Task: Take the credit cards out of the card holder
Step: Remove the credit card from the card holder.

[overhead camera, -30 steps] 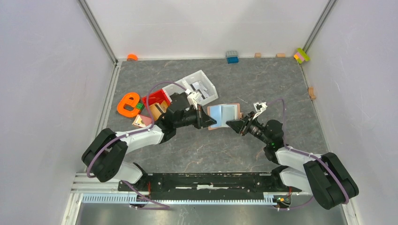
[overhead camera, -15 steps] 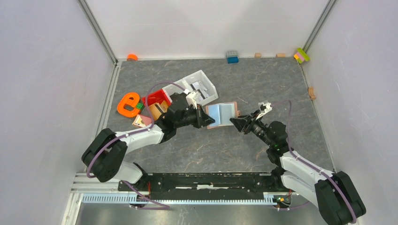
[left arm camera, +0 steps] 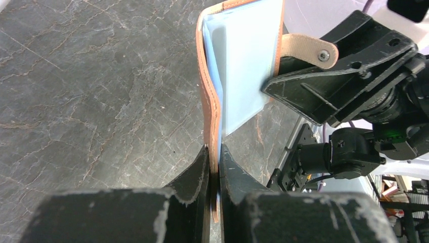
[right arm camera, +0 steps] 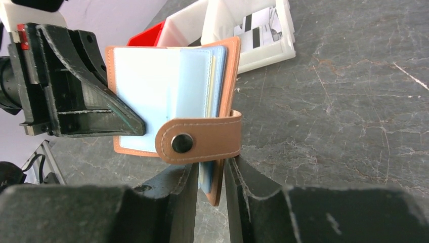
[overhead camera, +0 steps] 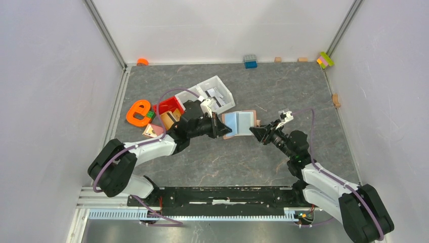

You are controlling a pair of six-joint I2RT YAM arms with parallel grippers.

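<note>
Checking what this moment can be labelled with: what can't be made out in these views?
- Card count: right wrist view, the card holder has overlapping pale sleeves; only a thin yellowish edge shows.
- Grip of the right gripper: right wrist view, the closing tab covers the contact; top view too small.
- Contents of the red bin: top view, left arm covers part.
- Print on the packets in the white tray: too small, top view.

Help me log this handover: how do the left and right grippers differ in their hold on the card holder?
The left gripper pinches one thin tan cover, jaws nearly touching; the right gripper straddles the other cover plus pale sleeves, jaws wider. Right grips beside the snap tab; left grips a plain edge. Both hold the open card holder.
</note>
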